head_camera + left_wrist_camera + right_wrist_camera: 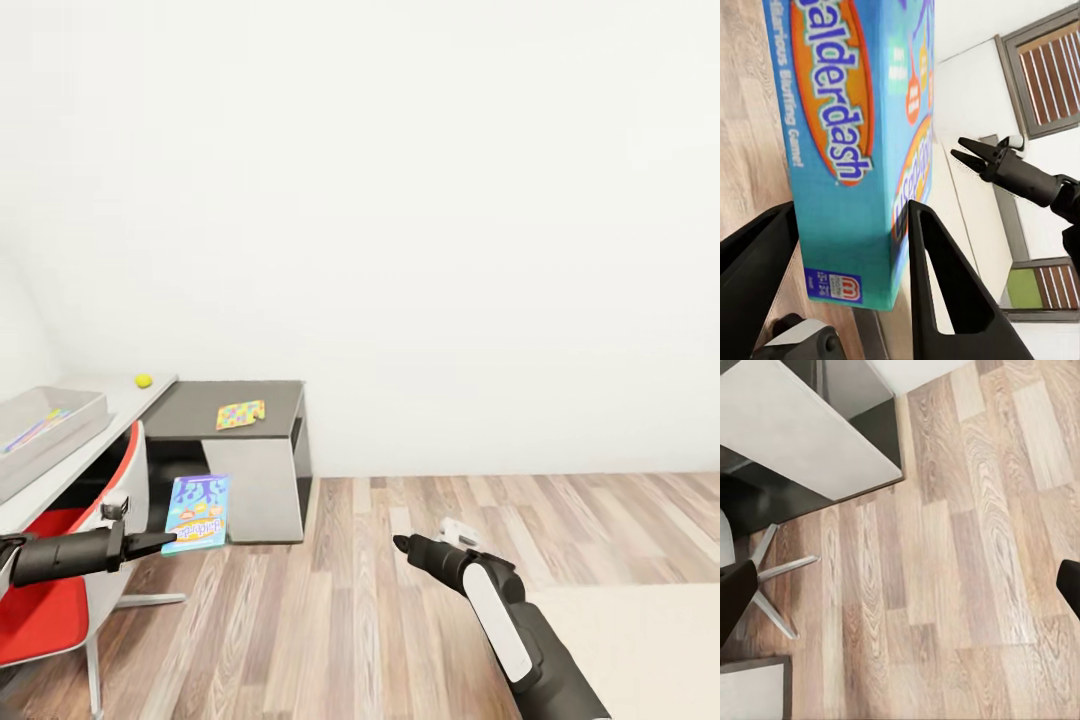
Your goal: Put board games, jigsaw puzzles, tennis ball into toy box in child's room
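Note:
My left gripper (160, 543) is shut on a small blue board game (197, 513), lettered Balderdash (847, 150), which hangs upright above the floor beside the table. In the left wrist view the box sits between the two black fingers (937, 255). The light grey toy box (70, 425) stands on the white table (120, 405) with something flat and colourful inside. The tennis ball (144, 380) lies at the table's far end. One jigsaw puzzle (240, 414) lies on the lower grey section. My right gripper (405, 545) is open and empty over the floor; its fingers (735, 596) are wide apart.
A red and white swivel chair (50, 600) stands under the table by my left arm; its star base (772, 585) rests on the wood plank floor (400, 600). A cream bed corner (640, 650) lies at the lower right. A plain white wall is ahead.

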Robot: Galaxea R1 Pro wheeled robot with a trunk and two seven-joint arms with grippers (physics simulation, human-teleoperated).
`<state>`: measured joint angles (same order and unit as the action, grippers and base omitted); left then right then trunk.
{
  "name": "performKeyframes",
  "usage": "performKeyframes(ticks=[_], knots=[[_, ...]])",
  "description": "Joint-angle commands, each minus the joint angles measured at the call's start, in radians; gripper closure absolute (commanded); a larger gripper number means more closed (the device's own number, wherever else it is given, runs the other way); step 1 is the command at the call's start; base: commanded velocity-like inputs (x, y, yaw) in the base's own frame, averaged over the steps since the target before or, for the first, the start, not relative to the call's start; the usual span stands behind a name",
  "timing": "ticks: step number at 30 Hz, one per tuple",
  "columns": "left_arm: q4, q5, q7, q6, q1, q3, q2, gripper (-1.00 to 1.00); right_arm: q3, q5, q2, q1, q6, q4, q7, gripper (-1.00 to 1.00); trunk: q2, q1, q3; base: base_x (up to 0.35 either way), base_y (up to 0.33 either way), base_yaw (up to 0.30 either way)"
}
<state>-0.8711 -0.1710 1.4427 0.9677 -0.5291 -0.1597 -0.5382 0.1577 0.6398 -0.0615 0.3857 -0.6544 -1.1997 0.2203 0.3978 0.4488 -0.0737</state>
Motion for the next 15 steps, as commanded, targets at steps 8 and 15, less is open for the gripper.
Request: performKeyframes(ticks=[8,15], knots=[[0.0,-0.004,0.002,0.011,0.0,0.0,0.0,1.0,0.002,0.011,0.0,0.001,-0.004,-0.01,0.01,-1.0,0.002,0.001,-0.003,0.327,0.0,0.284],[0.0,-0.004,0.002,0.011,-0.001,0.0,0.0,1.0,0.002,0.011,0.0,0.001,-0.004,-0.012,0.01,-1.0,0.002,0.001,-0.009,0.328,0.0,0.226]])
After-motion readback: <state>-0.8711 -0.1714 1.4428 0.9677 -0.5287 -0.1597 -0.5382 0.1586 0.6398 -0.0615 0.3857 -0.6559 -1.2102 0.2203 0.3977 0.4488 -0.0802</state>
